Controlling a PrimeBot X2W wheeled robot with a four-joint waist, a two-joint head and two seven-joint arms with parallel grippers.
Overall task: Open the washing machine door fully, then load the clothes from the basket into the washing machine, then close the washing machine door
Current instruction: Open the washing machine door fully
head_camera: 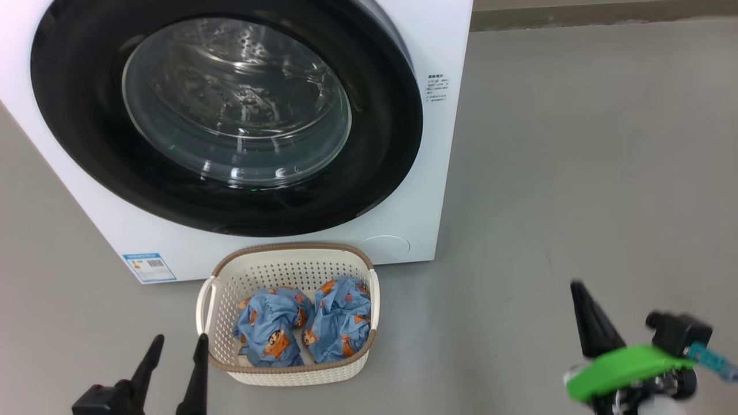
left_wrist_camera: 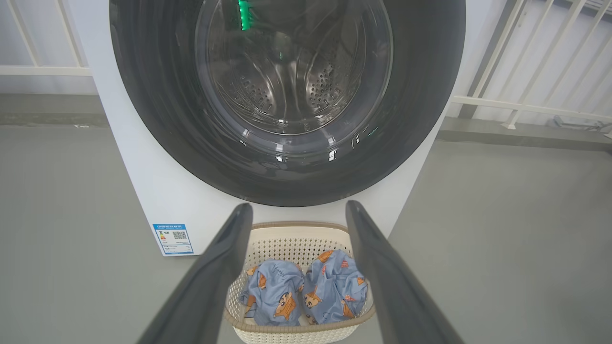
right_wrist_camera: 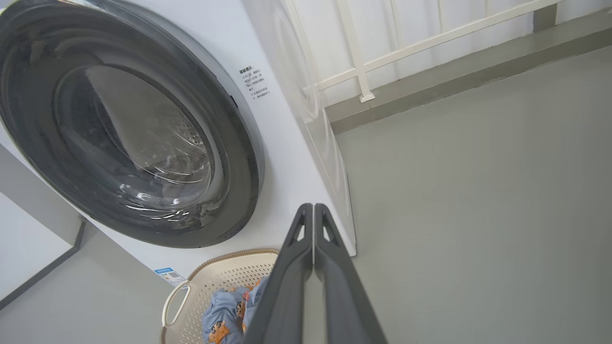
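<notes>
You have the washing machine (head_camera: 444, 190), a big white front-loader, standing on the grey floor (head_camera: 576, 144) near its far edge, where a low kerb (head_camera: 576, 20) runs. The washing machine door (head_camera: 230, 115) lies shut against the front: a wide glossy black rim round a bulging clear glass bowl, showing the perforated steel drum (left_wrist_camera: 287, 91). A small blue label (head_camera: 149, 267) sits at the front's lower left corner. The basket (head_camera: 288, 266) stands on the floor just before the machine, under the door; it is cream-white perforated plastic with a brown woven-look rim and 2 side handles. In it lie the clothes (head_camera: 305, 325), 2 light-blue bundles printed with orange-brown cartoon figures, side by side and touching. Your left claw (head_camera: 179, 341) is spread wide and empty, just beside the basket's left handle. Your right claw (right_wrist_camera: 313, 206) has its 2 fingers pressed together on nothing, over bare floor well to the basket's right.
</notes>
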